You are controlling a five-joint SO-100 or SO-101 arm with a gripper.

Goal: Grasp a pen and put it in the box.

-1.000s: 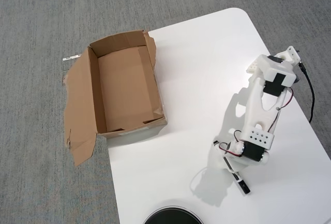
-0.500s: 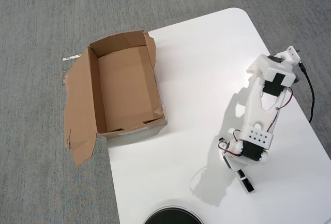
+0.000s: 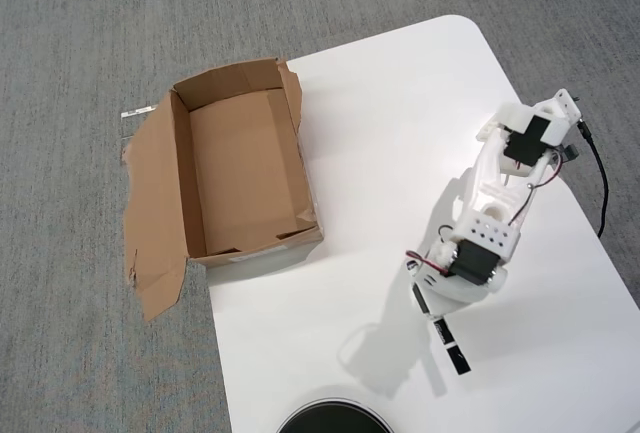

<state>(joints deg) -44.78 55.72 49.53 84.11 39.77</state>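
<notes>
The brown cardboard box [image 3: 245, 173] lies open at the table's left edge, with ragged flaps spread over the carpet and nothing showing inside. The white arm stands at the right of the table and folds down toward the front. Its gripper [image 3: 440, 308] points down under the wrist, which hides most of the jaws. The pen [image 3: 455, 351] sticks out from under it toward the front edge, black part showing. A faint separate shadow lies to the pen's left, so it seems to be held just off the table. The gripper is far right of the box.
The white table [image 3: 380, 133] has a rounded far corner, and grey carpet [image 3: 80, 53] surrounds it. A black round object [image 3: 332, 420] is cut off at the bottom edge. A black cable [image 3: 601, 188] runs along the table's right side by the arm's base.
</notes>
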